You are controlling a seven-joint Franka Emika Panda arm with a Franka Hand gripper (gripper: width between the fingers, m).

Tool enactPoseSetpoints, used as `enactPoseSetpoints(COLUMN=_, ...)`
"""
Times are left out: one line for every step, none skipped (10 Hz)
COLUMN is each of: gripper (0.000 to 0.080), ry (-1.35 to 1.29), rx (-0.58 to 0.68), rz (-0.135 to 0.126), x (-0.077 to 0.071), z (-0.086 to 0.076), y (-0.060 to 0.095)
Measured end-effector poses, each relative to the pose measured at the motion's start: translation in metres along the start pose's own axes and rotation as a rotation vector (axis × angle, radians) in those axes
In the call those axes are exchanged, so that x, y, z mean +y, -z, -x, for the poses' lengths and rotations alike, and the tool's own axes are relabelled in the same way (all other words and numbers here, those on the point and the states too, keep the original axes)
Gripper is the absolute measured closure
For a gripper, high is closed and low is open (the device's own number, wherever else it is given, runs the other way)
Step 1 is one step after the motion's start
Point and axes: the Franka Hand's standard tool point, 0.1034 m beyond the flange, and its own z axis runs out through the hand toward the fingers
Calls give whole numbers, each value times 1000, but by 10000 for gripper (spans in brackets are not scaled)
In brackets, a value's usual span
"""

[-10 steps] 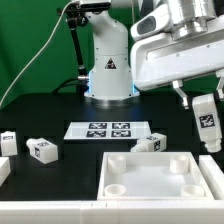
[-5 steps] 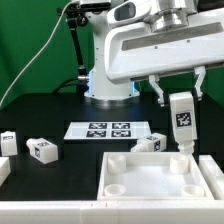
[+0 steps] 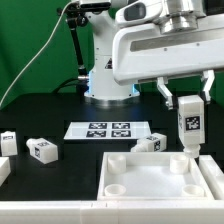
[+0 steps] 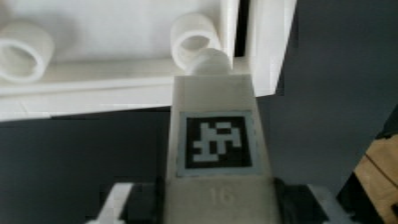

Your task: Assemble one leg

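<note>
My gripper (image 3: 186, 101) is shut on a white square-section leg (image 3: 188, 124) with a black-and-white tag, holding it upright just above the near right corner socket of the large white tray-like panel (image 3: 160, 178). In the wrist view the leg (image 4: 217, 130) runs out from between my fingers (image 4: 128, 200), and its tip reaches the round socket (image 4: 201, 45) of the panel (image 4: 107, 90). More legs lie on the black table: one behind the panel (image 3: 148, 143), one at the exterior view's left (image 3: 42, 150), one at the far left (image 3: 8, 140).
The marker board (image 3: 109, 130) lies flat in front of the robot base (image 3: 108, 75). A white part (image 3: 4, 172) sits at the exterior view's left edge. A second round socket (image 4: 25, 60) shows in the wrist view.
My gripper with the leg moved toward the exterior view's left, and it now hangs over the panel's near right corner socket.
</note>
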Motion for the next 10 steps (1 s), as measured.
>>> enactPoseSetpoints(gripper=517, ry=23, rx=-10, rz=0, x=-3, z=-4, y=-3)
enactPoseSetpoints(gripper=517, ry=48, rx=-11, rz=0, x=-9, z=-6, y=-7)
enactPoseSetpoints(gripper=517, ry=66, rx=-4, rz=0, x=-10, z=-4, y=-11)
enactPoseSetpoints(gripper=517, ry=64, rx=-4, rz=0, x=-9, z=-4, y=-11)
enactPoseSetpoints(gripper=517, ry=64, rx=-5, rz=0, x=-9, z=-4, y=-11)
enactPoseSetpoints(gripper=517, ry=64, rx=-6, rz=0, x=-9, z=-3, y=-12)
enactPoseSetpoints(gripper=517, ry=73, rx=-4, rz=0, x=-10, z=-3, y=-13)
enactPoseSetpoints(gripper=517, ry=94, rx=0, rz=0, x=-11, z=-1, y=-19)
enactPoseSetpoints(gripper=517, ry=103, rx=-9, rz=2, x=-8, z=3, y=-25)
enactPoseSetpoints(gripper=517, ry=105, rx=-9, rz=3, x=-7, z=5, y=-29)
